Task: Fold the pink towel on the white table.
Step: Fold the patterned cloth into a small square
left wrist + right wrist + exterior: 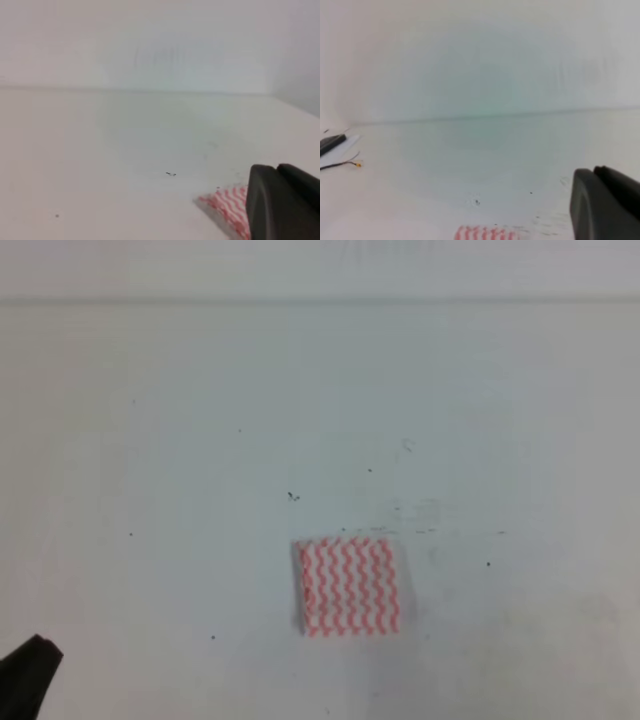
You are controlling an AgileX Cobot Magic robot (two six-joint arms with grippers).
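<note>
The thin pink-and-white wavy-striped towel (348, 587) lies as a small, nearly square packet on the large plain white table (180, 440), and a darker edge along its left side suggests several layers. I judge that the folding is mostly or fully done; perhaps only a last check or a withdrawal of the arms is left.

The towel is flat, with straight edges and no loose corner visible. Nothing touches it. A small dark speck (293, 497) sits on the table just behind the towel.

The left gripper (28, 672) shows only as a dark tip far to the left of the towel, well apart from it. Whether it is wide or narrow I cannot tell. The right gripper (606, 204) appears only as a dark body in its own wrist view, so I cannot tell its state either.
</note>
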